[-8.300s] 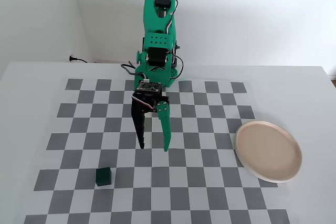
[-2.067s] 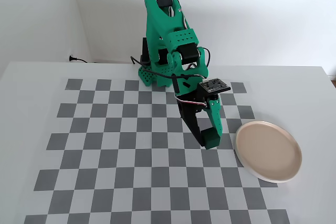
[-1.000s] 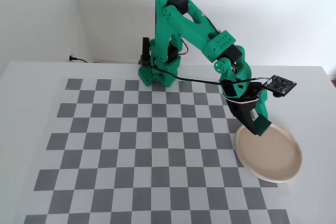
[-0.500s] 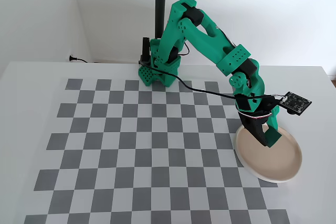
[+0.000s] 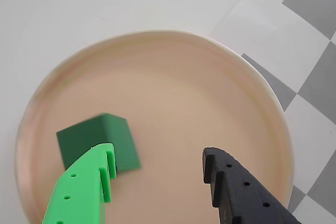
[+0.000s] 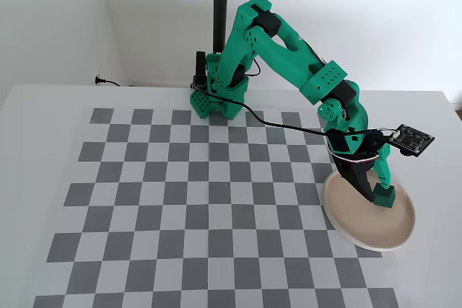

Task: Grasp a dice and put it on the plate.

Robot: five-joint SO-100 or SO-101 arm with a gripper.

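Observation:
The dark green dice (image 5: 97,139) lies flat on the beige-pink plate (image 5: 189,98), in its left half in the wrist view. My gripper (image 5: 157,156) hangs low over the plate and is open, with a wide gap and nothing between the fingers. The bright green finger (image 5: 84,187) overlaps the dice's near edge, and the black finger (image 5: 236,192) stands well to the right of it. In the fixed view the gripper (image 6: 375,192) reaches down into the plate (image 6: 357,223), with the dice (image 6: 385,197) at the tip of the green finger.
The plate sits at the right edge of a grey-and-white checkered mat (image 6: 180,200) on a white table. The arm's base (image 6: 216,99) and a black pole (image 6: 220,5) stand at the back. A small circuit board (image 6: 411,139) juts out from the wrist.
Over the last few seconds the arm swung right and lowered into the plate. The dice now rests on the plate, with the fingers spread apart.

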